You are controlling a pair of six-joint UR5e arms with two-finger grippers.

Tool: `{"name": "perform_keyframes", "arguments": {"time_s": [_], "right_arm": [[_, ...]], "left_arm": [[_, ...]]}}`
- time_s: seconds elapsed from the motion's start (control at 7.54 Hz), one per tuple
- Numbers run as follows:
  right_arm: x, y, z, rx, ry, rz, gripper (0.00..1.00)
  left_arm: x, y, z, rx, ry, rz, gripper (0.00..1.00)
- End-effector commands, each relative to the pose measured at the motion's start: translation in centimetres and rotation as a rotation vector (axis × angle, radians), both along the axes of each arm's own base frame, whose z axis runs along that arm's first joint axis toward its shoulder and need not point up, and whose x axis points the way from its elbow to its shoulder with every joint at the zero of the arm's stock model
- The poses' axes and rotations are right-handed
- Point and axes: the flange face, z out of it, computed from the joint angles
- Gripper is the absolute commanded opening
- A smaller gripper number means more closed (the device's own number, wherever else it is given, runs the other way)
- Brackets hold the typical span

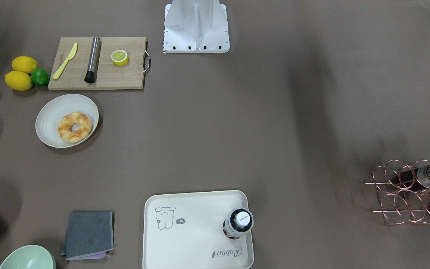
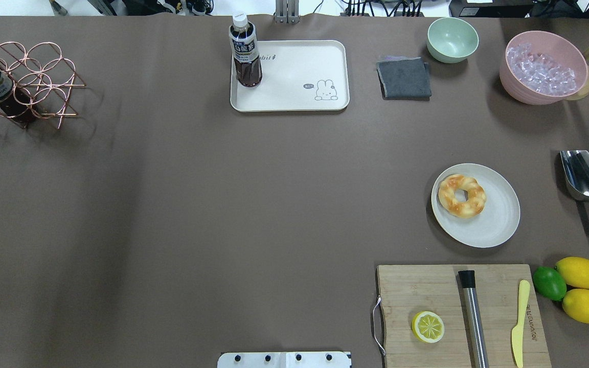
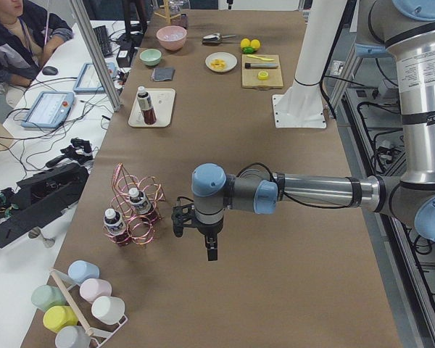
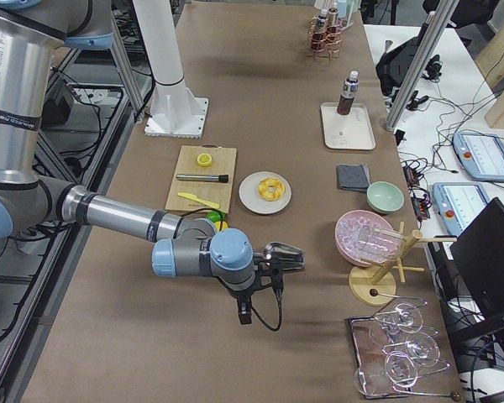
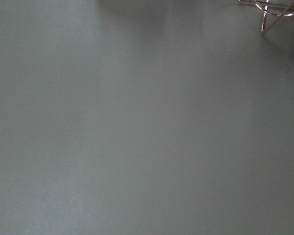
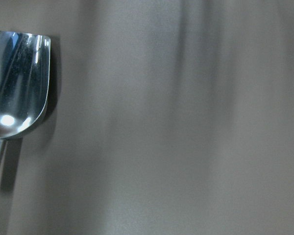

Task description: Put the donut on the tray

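Observation:
The donut (image 1: 74, 127) is a golden-brown twisted ring and lies on a round off-white plate (image 1: 49, 112); it also shows in the overhead view (image 2: 461, 195). The cream tray (image 1: 192, 243) with the rabbit drawing lies apart from it at the operators' edge (image 2: 294, 76), with a dark drink bottle (image 1: 238, 223) upright in one corner. My left gripper (image 3: 180, 219) hangs near the copper rack, far from both. My right gripper (image 4: 273, 270) hangs near the metal scoop. Both show only in the side views, so I cannot tell if they are open or shut.
A wooden cutting board (image 2: 427, 291) holds a halved lemon (image 2: 428, 326), a steel rod and a yellow knife. Two lemons and a lime (image 2: 549, 282) lie beside it. A metal scoop (image 2: 583, 179), pink ice bowl (image 2: 542, 69), green bowl (image 2: 452, 39), grey cloth (image 2: 404, 77) and copper bottle rack (image 2: 18, 82) stand around.

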Motion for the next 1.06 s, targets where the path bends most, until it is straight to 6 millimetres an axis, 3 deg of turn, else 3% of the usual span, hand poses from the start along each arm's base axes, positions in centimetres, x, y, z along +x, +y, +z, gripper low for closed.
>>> {"name": "perform_keyframes", "arguments": {"time_s": [0.0, 0.27, 0.53, 0.66, 0.93], "right_arm": [[0.0, 0.4, 0.1, 0.029, -0.05, 0.001, 1.0], [-2.7, -4.2, -3.4, 0.003, -0.089, 0.031, 1.0], [-7.6, -9.3, -7.8, -0.044, -0.117, 0.059, 1.0], [-11.4, -10.7, -10.6, -0.076, -0.13, 0.063, 1.0], [-18.4, -10.9, -15.9, -0.133, -0.155, 0.066, 1.0]], "left_arm": [[0.0, 0.1, 0.2, -0.003, 0.001, 0.003, 0.98], [0.0, 0.3, 0.3, -0.003, 0.001, 0.004, 0.98], [0.0, 0.4, 0.4, -0.005, 0.001, 0.004, 0.98], [0.0, 0.4, 0.4, -0.005, 0.001, 0.004, 0.98], [0.0, 0.4, 0.4, -0.007, 0.001, 0.003, 0.98]]}}
